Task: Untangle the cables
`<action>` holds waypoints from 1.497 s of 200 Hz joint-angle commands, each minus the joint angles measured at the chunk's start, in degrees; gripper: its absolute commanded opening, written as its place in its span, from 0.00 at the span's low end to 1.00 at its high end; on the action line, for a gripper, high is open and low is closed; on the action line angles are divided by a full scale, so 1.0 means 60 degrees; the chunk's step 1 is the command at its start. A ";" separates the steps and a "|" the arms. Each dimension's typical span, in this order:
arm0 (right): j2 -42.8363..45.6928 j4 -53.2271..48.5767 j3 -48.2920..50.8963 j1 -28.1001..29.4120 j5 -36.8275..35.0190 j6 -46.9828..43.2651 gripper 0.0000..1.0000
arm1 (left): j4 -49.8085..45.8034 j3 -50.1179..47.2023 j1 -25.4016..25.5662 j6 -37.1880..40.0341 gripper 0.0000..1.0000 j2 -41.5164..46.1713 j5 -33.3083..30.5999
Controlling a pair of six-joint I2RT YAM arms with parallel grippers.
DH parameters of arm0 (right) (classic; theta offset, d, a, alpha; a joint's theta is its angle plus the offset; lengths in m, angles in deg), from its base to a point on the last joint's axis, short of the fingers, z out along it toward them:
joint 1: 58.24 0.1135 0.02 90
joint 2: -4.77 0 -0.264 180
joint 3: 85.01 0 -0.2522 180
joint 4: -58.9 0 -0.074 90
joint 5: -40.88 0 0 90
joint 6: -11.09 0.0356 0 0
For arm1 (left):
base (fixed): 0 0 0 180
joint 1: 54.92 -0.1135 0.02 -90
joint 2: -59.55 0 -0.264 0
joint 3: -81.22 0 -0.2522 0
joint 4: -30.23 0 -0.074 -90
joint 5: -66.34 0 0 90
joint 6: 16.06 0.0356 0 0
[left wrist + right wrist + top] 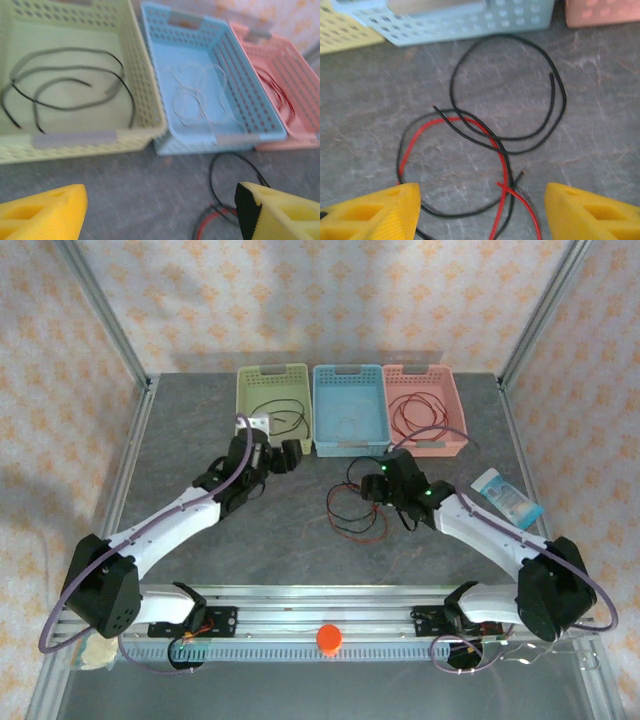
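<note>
Right gripper point(480, 212): released, holding nothing | you'll find the red-black cable tangle point(504, 165) just ahead, partly between its jaws

left basket point(272, 371): pale green
middle basket point(348, 371): light blue
right basket point(418, 371): pink
your loose cables point(492, 140): red and black
table point(190, 450): grey, mottled
wall point(330, 290): peach floral print
your fingertips point(380, 210): yellow
</note>
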 commanded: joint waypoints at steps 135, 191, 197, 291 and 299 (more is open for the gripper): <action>-0.3753 0.2653 -0.1562 0.0152 -0.0519 0.0143 0.51 | 0.3251 -0.2993 0.1323 -0.3038 0.71 0.0525 0.0475; -0.5297 0.3214 -0.2467 0.0521 -0.1317 -0.0155 0.51 | 0.3322 -0.3360 0.0782 -0.3230 0.69 0.0878 0.0727; -0.5447 0.3248 -0.2548 0.0534 -0.1324 -0.0189 0.51 | 0.3271 -0.3346 0.0765 -0.3210 0.69 0.0887 0.0713; -0.6555 0.3171 -0.2791 0.0668 -0.1443 0.0006 0.45 | 0.3119 -0.3360 0.0685 -0.3206 0.69 0.0916 0.0698; -0.6541 0.3160 -0.2738 0.0668 -0.1427 0.0015 0.44 | 0.3119 -0.3361 0.0677 -0.3197 0.69 0.0911 0.0698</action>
